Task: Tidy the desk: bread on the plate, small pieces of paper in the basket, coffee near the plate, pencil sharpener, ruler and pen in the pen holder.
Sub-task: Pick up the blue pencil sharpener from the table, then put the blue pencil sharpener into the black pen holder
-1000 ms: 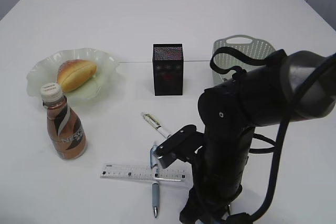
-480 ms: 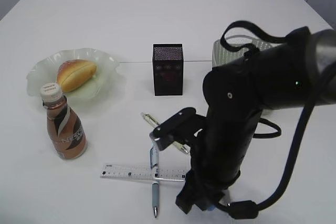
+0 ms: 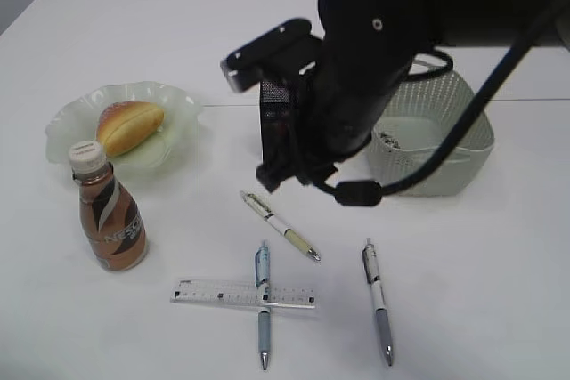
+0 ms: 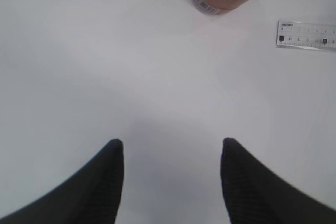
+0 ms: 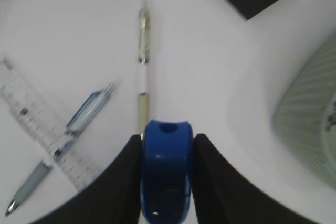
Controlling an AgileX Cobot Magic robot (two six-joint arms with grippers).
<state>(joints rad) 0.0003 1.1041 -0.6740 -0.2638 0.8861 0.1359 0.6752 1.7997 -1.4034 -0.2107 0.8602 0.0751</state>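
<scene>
Three pens lie on the worktop [image 3: 499, 291]: one with an olive barrel [image 3: 280, 225], one blue-grey pen [image 3: 263, 304] and one dark grey pen [image 3: 377, 300]. There is one clear ruler [image 3: 242, 294], one brown coffee bottle [image 3: 105, 209], one bun [image 3: 130, 125] and one green glass plate [image 3: 178, 106]. One black mesh pen holder [image 3: 271, 131] and one pale green basket [image 3: 436, 144] stand farther back. One blue pencil sharpener [image 5: 166, 174] shows in the right wrist view.

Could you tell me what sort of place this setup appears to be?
Probably a staged desk in a robot lab: a plain white desk holding a mesh pen holder, a ruler, and bread on a plate.
</scene>
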